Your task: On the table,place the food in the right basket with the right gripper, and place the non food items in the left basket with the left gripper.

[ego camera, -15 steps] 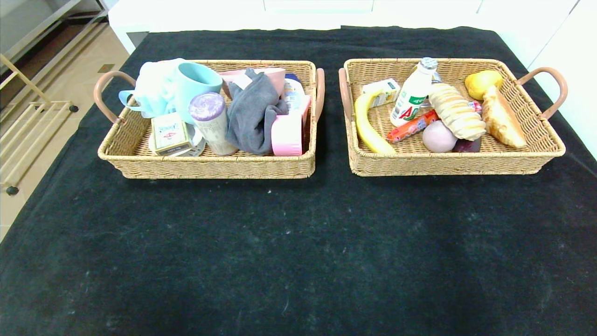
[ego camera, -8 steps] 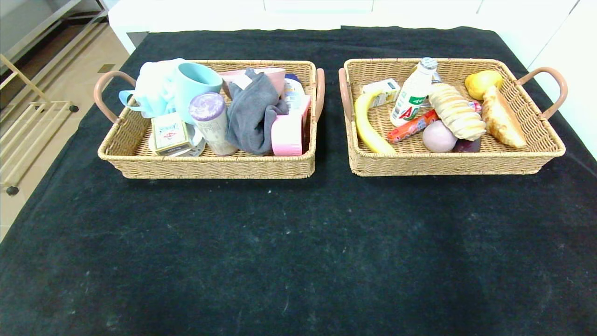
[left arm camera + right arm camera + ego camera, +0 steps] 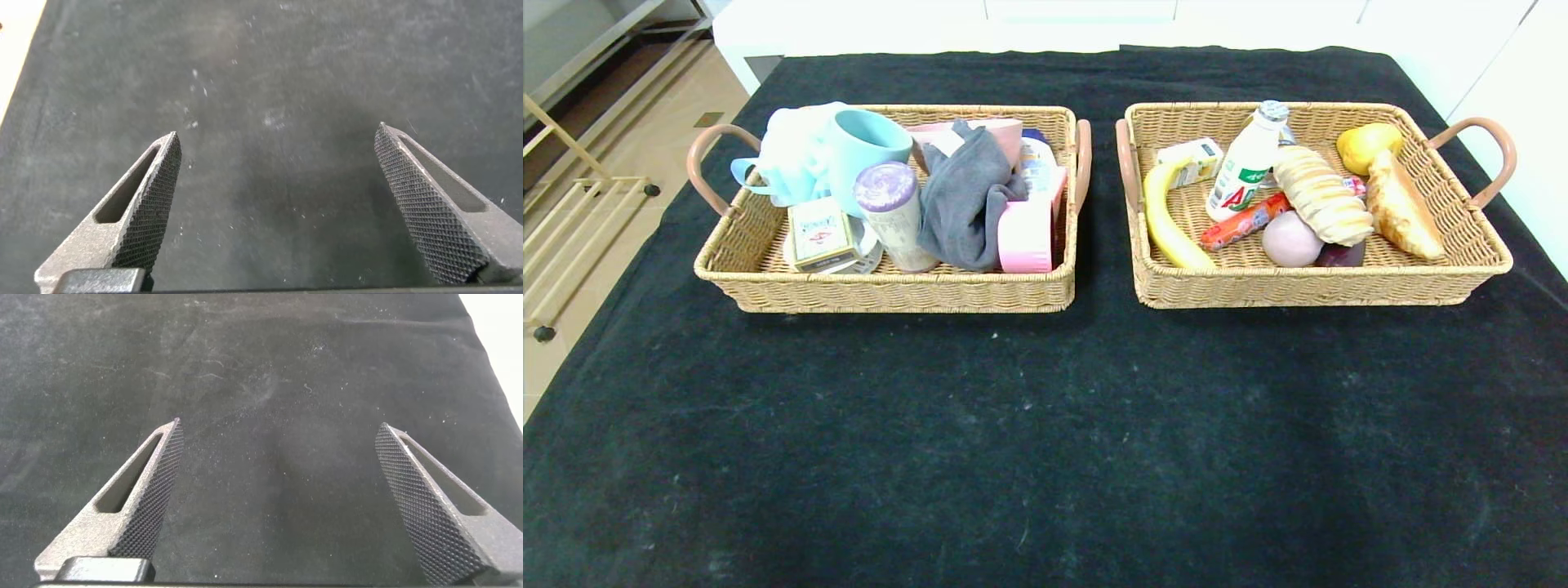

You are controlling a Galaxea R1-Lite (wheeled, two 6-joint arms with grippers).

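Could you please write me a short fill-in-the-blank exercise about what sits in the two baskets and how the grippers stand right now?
1. The banana lies in the ____ basket.
2. The grey cloth lies in the ____ basket.
3. The left gripper and the right gripper both stand ____ over the black tablecloth.

Missing words: right; left; open

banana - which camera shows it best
The head view: the banana lies in full sight along the right basket's left wall. Both wrist views show none of it, only open fingers over bare black cloth.
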